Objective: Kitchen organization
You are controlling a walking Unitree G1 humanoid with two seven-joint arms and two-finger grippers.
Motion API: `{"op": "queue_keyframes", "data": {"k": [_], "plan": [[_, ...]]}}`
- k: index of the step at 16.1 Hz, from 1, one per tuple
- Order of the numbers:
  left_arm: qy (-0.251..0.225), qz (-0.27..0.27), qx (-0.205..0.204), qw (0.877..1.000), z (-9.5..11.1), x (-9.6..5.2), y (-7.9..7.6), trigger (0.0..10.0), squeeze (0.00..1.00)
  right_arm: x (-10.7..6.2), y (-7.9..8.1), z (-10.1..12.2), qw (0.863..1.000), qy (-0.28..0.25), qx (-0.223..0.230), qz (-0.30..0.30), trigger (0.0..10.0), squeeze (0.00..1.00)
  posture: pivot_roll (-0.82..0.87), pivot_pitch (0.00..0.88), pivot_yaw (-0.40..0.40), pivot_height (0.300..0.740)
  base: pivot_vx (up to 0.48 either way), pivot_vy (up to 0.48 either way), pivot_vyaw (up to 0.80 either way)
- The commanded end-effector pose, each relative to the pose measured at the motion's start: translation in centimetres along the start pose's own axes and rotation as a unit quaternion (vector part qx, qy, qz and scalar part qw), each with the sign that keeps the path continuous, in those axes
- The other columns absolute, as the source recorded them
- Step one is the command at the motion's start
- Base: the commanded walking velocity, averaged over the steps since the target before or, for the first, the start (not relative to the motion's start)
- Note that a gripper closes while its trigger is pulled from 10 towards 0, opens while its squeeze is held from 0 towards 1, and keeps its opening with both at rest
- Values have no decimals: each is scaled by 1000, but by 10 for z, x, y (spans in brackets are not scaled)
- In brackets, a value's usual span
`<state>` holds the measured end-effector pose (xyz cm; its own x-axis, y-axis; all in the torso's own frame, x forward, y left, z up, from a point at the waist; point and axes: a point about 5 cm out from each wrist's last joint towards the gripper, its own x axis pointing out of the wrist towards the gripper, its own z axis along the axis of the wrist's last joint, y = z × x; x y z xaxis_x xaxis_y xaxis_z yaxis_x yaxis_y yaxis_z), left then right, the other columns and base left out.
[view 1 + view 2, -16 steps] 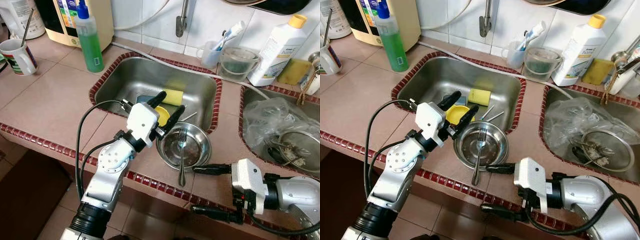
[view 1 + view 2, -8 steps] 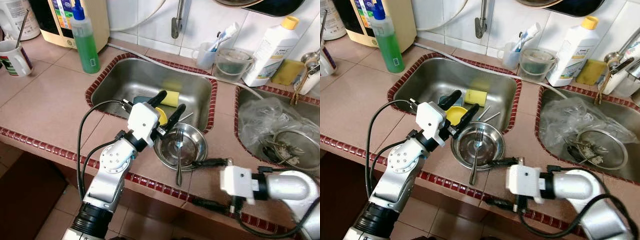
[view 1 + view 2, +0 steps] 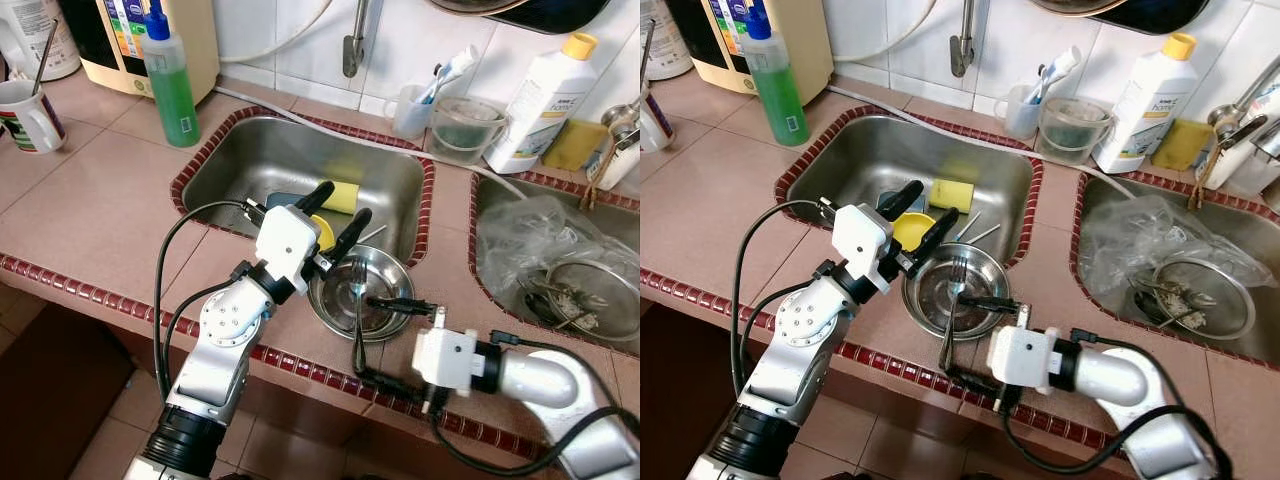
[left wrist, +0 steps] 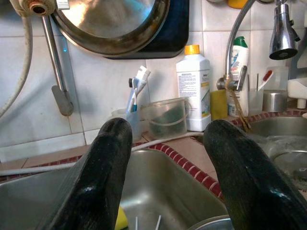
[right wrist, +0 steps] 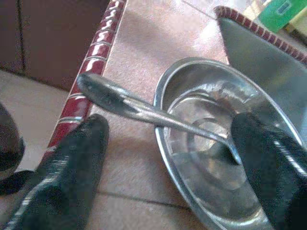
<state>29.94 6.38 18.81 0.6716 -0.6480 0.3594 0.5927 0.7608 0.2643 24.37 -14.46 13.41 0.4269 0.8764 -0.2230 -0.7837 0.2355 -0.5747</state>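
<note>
Early stage, by my reading. Fork (image 3: 357, 312) lies in steel bowl (image 3: 364, 291) on counter (image 3: 90, 195), handle toward 6 o'clock, untouched. Right gripper (image 3: 382, 340) wide open, straddling the handle. Left gripper (image 3: 338, 212) spread wide at bowl's 10 o'clock, empty. Sink (image 3: 260, 160) clutter remains.

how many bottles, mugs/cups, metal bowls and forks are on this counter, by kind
bottles: at least 3, green soap bottle, white bottle with yellow cap and white bottle with green cap
mugs/cups: 2, mug with a spoon and toothbrush cup
metal bowls: 1, steel bowl
forks: 1, fork lying across the bowl, between the right pincer fingers
total: at least 7
</note>
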Motion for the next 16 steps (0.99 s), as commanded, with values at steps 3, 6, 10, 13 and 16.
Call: {"op": "queue_keyframes", "data": {"k": [3,6,10,13,16], "plan": [[0,-6,1,1000,1,-1,-3,10000,0,1,0,-1,1000,-12,-19,-17,0,0,-124,144,-80,740,0,0,0],[1,-5,0,1000,1,-2,-3,10000,0,1,2,0,999,-25,-29,-13,0,0,-123,148,-79,740,0,0,0],[2,-6,-1,1000,1,-2,-4,10000,0,-2,3,2,999,-39,-36,-10,0,0,-125,152,-81,740,0,0,0],[1,-7,-2,1000,1,-2,-5,10000,0,-3,4,0,999,-41,-33,-9,0,0,-122,146,-81,740,0,0,0],[-3,-7,-3,1000,2,-2,-4,10000,0,-3,2,-2,999,-37,-29,-9,0,0,-119,140,-82,740,0,0,0]]}}
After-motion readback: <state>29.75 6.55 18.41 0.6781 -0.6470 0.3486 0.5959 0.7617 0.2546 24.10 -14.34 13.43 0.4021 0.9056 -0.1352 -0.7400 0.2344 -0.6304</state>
